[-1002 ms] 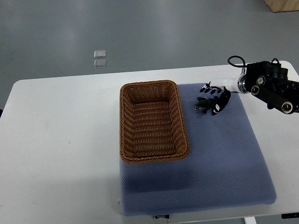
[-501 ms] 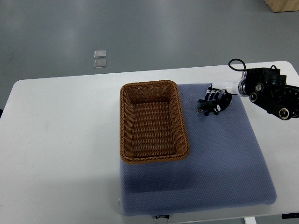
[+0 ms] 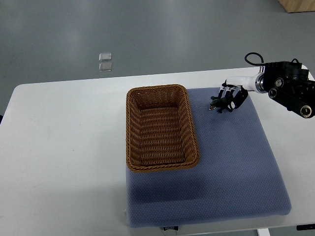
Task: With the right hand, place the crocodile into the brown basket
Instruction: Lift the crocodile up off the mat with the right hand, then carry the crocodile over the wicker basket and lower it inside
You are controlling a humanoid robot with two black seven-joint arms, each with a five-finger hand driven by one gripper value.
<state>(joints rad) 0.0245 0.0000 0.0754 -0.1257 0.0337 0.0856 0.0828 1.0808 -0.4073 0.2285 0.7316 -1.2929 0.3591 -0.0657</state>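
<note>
A small dark green crocodile sits in my right hand, whose black fingers are curled around it above the blue mat's far edge. Its head and legs stick out to the left of the fingers. The brown wicker basket stands to the left of the hand, on the mat's left part, with nothing inside. A short gap separates the crocodile from the basket's right rim. My right arm enters from the right edge. No left arm shows.
The blue mat lies on a white table. Grey floor lies beyond the table, with two small clear squares on it and a wooden corner at the top right.
The right hand closed its fingers over the crocodile, then lifted it slightly up and toward the far edge of the mat. The basket has stayed put.
</note>
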